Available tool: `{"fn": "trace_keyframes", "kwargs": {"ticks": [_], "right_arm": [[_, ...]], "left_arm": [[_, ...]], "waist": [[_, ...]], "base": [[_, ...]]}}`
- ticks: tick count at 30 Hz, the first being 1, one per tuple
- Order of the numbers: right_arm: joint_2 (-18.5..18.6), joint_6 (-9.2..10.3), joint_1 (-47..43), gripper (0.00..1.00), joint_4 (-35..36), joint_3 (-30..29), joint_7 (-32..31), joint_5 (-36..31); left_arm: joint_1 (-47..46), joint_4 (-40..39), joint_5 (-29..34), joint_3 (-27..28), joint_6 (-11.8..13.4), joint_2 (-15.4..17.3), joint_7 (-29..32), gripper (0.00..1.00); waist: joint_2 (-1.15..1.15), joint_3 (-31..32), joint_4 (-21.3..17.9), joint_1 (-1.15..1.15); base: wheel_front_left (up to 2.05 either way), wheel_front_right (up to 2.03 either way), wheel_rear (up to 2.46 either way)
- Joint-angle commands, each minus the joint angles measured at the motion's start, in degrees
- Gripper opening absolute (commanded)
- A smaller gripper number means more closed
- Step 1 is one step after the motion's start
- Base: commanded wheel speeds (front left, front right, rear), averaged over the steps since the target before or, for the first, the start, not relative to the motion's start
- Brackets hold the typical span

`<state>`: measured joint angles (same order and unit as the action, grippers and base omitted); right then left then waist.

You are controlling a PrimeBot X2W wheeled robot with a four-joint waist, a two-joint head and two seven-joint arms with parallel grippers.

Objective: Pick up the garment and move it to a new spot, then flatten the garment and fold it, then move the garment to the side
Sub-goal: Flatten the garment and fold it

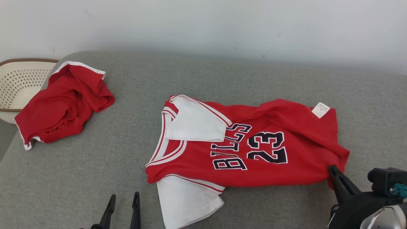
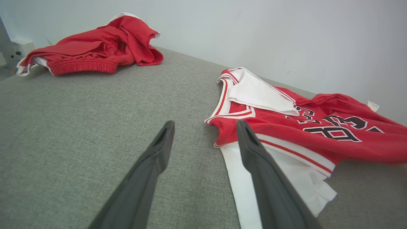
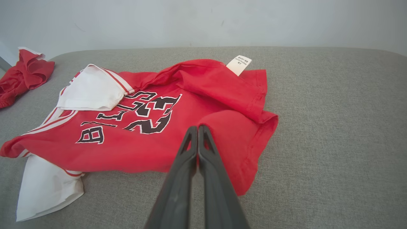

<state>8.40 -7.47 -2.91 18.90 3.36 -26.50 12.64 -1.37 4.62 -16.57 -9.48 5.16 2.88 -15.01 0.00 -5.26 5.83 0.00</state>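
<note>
Left tool: in the head view the left tool [image 1: 124, 194] rises from the bottom edge at 7 o'clock. Its two dark fingers stand apart with nothing between them, and it hangs over bare cloth of the desk. In the left wrist view the left tool [image 2: 205, 124] points just beside the jersey's neck edge.
Right tool: at 4 o'clock in the head view, the right tool [image 1: 332, 168] has its fingers pressed together. The tips lie at the jersey's hem corner. From its own wrist camera the right tool [image 3: 197, 127] shows the closed tips over the red hem; whether any cloth is pinched cannot be told.
Desk: a grey woven-fabric-covered desk [image 1: 95, 178] with a rounded far corner carries both garments.
Garment: the red basketball jersey with white sleeves and black-and-white "23" lettering [image 1: 248, 173] lies flat-ish but wrinkled at centre, running from 6 towards 3 o'clock, with its neck to the left.
Near sleeve: the white sleeve [image 1: 184, 203] spreads out at 6 o'clock.
Far sleeve: the other white sleeve [image 1: 197, 124] is folded over the chest.
Tag: a small white label [image 1: 320, 110] sticks out of the hem end at 2 o'clock.
Second garment: a crumpled red garment with white trim [image 1: 63, 105] sits at 10 o'clock, well apart from the jersey.
Basket: a cream perforated basket with a brown rim [image 1: 19, 82] is at 9 o'clock, beyond the desk's edge.
Wall: a plain white wall [image 1: 203, 25] stands at 12 o'clock.
</note>
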Motion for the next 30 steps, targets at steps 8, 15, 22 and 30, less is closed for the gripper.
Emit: {"fn": "trace_keyframes", "kwargs": {"ticks": [8, 15, 22, 30], "right_arm": [[1.91, -0.05, 7.16, 0.00, -8.48, 1.60, 3.89, -0.84], [3.40, -0.04, 17.78, 0.00, -22.12, 3.73, 6.89, -0.10], [5.09, -0.04, 27.42, 0.00, -36.75, 5.45, 11.23, -0.45], [5.37, -0.04, 33.07, 1.00, -48.35, 7.06, 17.48, -0.85]], "left_arm": [[-0.68, 0.42, -0.52, 0.05, -0.09, 0.03, -0.22, 1.00], [-1.31, 1.06, -0.53, -0.79, -0.39, 0.02, -0.22, 1.00], [-2.00, 1.78, -0.69, -1.60, -0.26, 0.03, -0.22, 1.00], [-1.28, 2.20, -0.79, -1.66, -0.16, 0.03, -0.22, 1.00]], "waist": [[0.00, -0.51, 1.10, 0.00], [0.00, -1.41, 2.16, 0.00], [0.00, -1.76, 3.57, 0.00], [0.00, -1.26, 3.87, 0.00]], "base": [[0.00, 0.00, 0.00], [0.00, 0.00, 0.00], [0.00, 0.00, 0.00], [0.00, 0.00, 0.00]]}}
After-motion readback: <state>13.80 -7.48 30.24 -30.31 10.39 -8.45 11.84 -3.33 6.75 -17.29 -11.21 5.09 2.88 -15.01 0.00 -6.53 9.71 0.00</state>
